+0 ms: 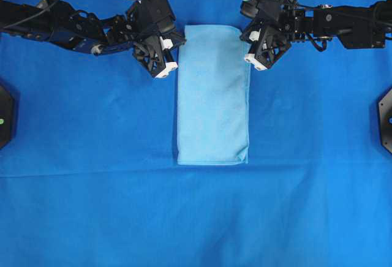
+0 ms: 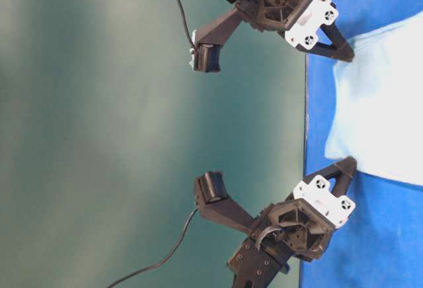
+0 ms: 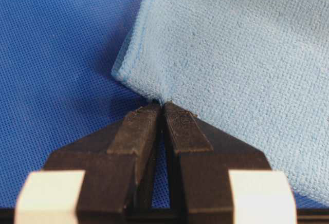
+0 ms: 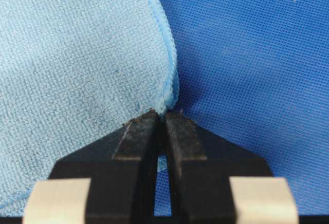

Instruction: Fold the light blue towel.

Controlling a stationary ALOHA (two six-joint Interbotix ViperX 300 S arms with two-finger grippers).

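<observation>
Lying flat in the middle of the surface, the light blue towel (image 1: 213, 94) is a long folded rectangle, soft and fuzzy with tiny loops and a stitched edge. Its top end is far from us and its bottom end is near. Under it is the dark blue cloth (image 1: 92, 206), which has a fine woven grid.

The left hand (image 1: 181, 38) is black hard plastic with white blocks on its sides. It sits at the towel's far left corner. Its two fingers (image 3: 138, 131) are pressed together, pinching the very edge of the towel.

The right hand (image 1: 245, 34) looks the same and sits at the far right corner. Its fingers (image 4: 134, 134) are squeezed together on the stitched edge there.
</observation>
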